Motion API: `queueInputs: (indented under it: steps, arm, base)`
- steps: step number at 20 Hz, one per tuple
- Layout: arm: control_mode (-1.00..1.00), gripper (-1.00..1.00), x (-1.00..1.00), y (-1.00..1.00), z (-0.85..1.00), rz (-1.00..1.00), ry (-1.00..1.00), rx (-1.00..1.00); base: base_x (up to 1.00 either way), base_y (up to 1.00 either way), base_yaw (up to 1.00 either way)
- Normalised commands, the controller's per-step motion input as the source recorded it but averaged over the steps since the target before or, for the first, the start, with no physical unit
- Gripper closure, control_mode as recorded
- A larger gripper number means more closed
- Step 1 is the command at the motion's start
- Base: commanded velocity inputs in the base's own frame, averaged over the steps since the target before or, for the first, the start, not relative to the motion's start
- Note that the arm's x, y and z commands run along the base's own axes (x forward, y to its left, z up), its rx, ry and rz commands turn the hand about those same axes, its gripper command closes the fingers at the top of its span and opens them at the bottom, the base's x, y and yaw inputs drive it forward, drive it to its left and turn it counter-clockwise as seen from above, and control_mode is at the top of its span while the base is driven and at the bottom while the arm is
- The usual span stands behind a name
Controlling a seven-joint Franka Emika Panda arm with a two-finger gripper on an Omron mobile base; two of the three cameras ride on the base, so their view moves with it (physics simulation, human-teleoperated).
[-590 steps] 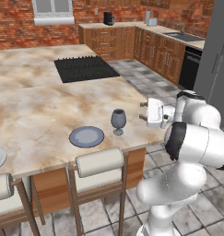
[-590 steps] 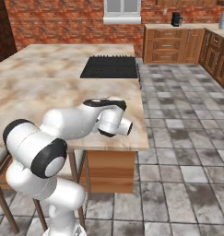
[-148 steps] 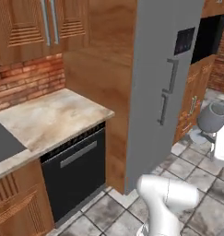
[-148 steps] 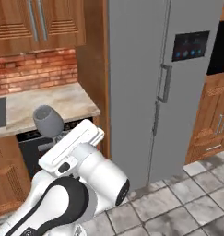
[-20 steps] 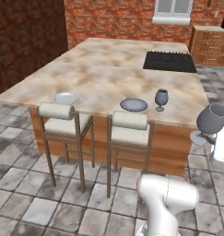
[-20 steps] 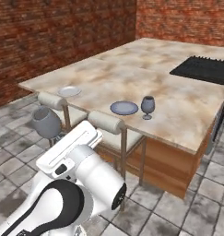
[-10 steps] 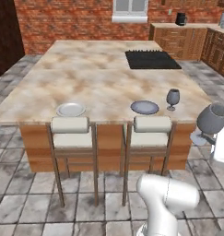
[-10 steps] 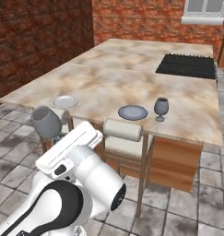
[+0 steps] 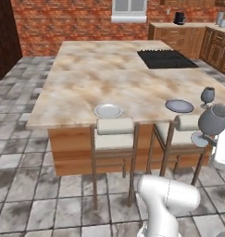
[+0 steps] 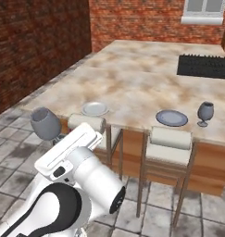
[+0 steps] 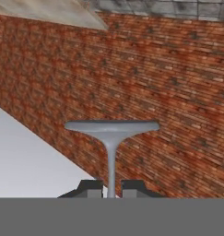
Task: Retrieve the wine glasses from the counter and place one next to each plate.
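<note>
My gripper [image 11: 111, 186] is shut on the stem of a dark grey-blue wine glass [image 9: 215, 119], held tilted off the island's near right corner; the hand camera sees its round foot [image 11: 112, 126] edge-on. From the right base the same glass [image 10: 45, 123] hangs low at the left, in front of the stools. A second wine glass [image 9: 207, 95] stands upright on the marbled island, just right of the right-hand plate [image 9: 179, 106]. The left plate [image 9: 108, 110] lies alone near the island's front edge. The right base view shows that second glass [image 10: 204, 112], the right plate [image 10: 171, 117] and the left plate [image 10: 95, 109].
Two stools [image 9: 115, 139] [image 9: 184, 132] with cream cushions stand against the island's front edge below the plates. A dark cooktop [image 9: 167, 59] is set into the island's far right. A counter [image 9: 188, 28] over brown cabinets runs along the back brick wall. Grey tiled floor surrounds the island.
The whole scene has shifted as the base moved; the island and both plates now sit further right in the left base view. The glass stays in my grip.
</note>
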Motion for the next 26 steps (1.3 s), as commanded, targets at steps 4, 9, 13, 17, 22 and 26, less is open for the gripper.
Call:
queueInputs:
  steps: [4,9,13,17,22,26]
  arm:
    - [1.0,1.0,0.0,0.0,0.0,0.0,0.0,0.0]
    - [1.0,1.0,0.0,0.0,0.0,0.0,0.0,0.0]
    - [1.0,1.0,0.0,0.0,0.0,0.0,0.0,0.0]
    - [1.0,1.0,0.0,0.0,0.0,0.0,0.0,0.0]
    - [1.0,1.0,0.0,0.0,0.0,0.0,0.0,0.0]
    - [1.0,1.0,0.0,0.0,0.0,0.0,0.0,0.0]
  base:
    - [0.48,0.47,-0.07]
    - [0.53,-0.04,-0.09]
    - [0.82,0.0,-0.15]
    - [0.96,0.23,-0.16]
    - [1.0,0.0,-0.1]
    - [0.99,0.0,-0.14]
